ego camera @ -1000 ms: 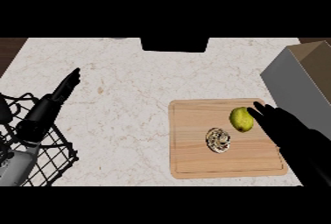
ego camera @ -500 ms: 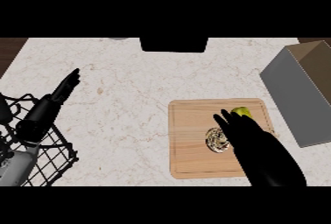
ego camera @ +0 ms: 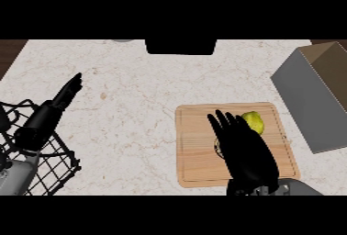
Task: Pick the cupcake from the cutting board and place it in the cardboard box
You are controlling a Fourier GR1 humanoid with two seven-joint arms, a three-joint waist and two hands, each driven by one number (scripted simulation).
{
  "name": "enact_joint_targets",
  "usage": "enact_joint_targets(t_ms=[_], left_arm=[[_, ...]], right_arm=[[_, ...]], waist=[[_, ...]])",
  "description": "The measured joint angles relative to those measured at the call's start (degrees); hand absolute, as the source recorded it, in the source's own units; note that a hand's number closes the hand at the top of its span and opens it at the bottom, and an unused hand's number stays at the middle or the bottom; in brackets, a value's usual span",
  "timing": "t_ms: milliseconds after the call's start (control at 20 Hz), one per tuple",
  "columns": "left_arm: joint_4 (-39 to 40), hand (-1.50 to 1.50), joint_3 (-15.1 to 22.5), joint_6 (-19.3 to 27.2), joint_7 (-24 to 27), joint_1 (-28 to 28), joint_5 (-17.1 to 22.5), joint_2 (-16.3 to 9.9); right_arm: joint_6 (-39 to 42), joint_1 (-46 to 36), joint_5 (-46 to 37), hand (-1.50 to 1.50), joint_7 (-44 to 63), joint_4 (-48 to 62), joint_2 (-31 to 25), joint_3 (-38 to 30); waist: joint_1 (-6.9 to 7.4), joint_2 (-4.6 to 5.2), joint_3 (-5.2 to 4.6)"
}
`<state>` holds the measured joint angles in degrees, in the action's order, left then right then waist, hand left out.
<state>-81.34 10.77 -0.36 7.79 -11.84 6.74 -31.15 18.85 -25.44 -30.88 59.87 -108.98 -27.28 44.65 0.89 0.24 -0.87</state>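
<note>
Nearest, at the lower right of the frame, the right hand lies over the cutting board with its fingers straight and spread a little, pointing toward the top of the frame. It covers the cupcake almost wholly; only a thin striped sliver shows at the hand's left edge, near the middle of the board, so whether the palm touches it cannot be told. Just beside the fingertips, toward the board's upper right corner, sits a yellow-green fruit, partly hidden by the hand.

At the lower left stands a black wire rack, and over it comes the left hand, fingers straight and held together, pointing up and to the right over the pale speckled counter, holding nothing.

Farther off, along the right edge, the cardboard box lies at a slant, its grey side facing the board and its brown opening at the upper right corner.
</note>
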Motion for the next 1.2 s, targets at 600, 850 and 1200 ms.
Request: enact_joint_targets(t_ms=[600, 850, 1200], left_arm=[[-0.33, 0.0, -1.86, -0.56, 0.04, 0.68, -1.82, 1.26], [-0.51, 0.0, -2.72, -1.38, 0.22, 0.85, -2.19, 1.92], [-1.11, 0.0, -3.67, -1.97, -0.87, 1.15, -3.43, 2.61]], right_arm=[[1.61, 0.66, -6.85, -1.5, -2.63, 9.04, 3.99, -0.84], [2.01, 1.02, -8.67, -1.5, -4.89, 12.6, 5.38, -2.62], [1.48, 3.49, -10.96, -1.5, -6.91, 15.37, 8.02, -3.23]], waist=[[-0.32, -0.1, 0.15], [-0.37, -0.04, 0.16], [-0.39, 0.0, 0.07]])
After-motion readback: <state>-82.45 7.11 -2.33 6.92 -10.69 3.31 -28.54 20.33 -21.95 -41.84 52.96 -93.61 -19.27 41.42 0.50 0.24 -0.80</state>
